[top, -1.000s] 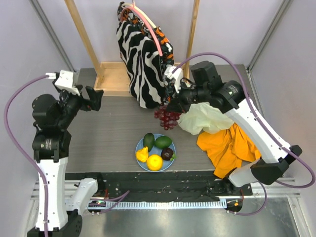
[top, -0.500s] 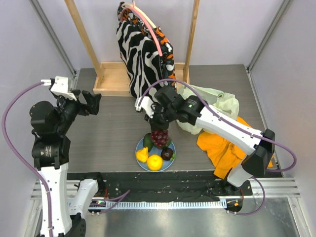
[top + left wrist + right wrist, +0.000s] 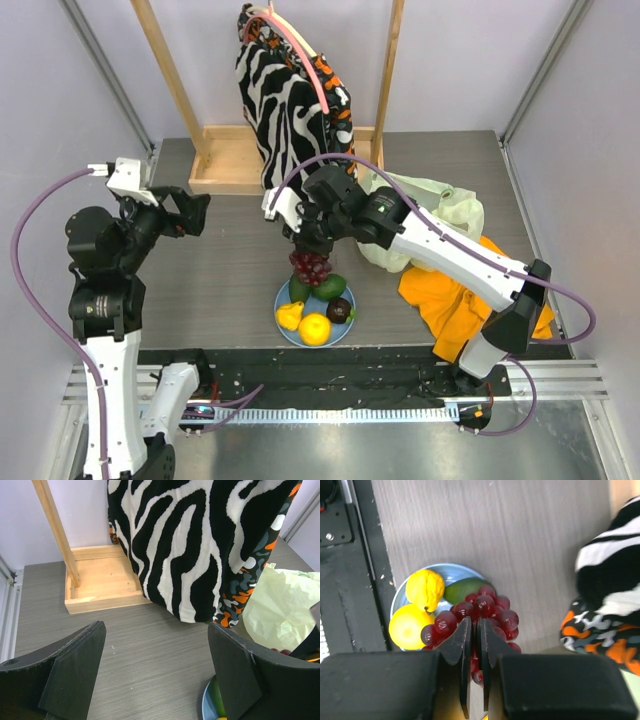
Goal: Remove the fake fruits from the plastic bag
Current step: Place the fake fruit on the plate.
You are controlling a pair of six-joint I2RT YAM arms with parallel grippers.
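Top external view: the desk [image 3: 230,260] runs wide under both arms. The zebra garment [image 3: 285,110] hangs just beyond the right gripper [image 3: 305,245], on its far side. The bag [image 3: 440,215] lies slumped on the desk to that gripper's right, back along its own arm, with nothing gripping it. Whether anything is left inside it I can't tell. The orange cloth [image 3: 455,295] lies bunched under the same arm, nearer its base.

The blue plate [image 3: 279,303] sits below the right gripper, a touch toward the arm bases. The right gripper has its jaws pinched almost together on the top of the grapes [image 3: 310,265]. The bunch hangs straight down from it, long axis upright, over the plate's far edge.

The right wrist view looks down past the narrow fingers [image 3: 465,630] through the bunch. From there I make out the avocado [image 3: 465,587], the lemon [image 3: 424,589] and the orange [image 3: 409,625] on the plate, beneath and beside the grapes. A dark fruit [image 3: 340,310] lies on the plate too, on the gripper's right.

The left gripper [image 3: 190,210] hangs well apart on the other side, jaws wide and empty. The right arm is plainly the one placed to act. To my eye the bunch only wants lowering and letting go. The plate is already crowded, so the grapes may land on the avocado and roll toward the rim.
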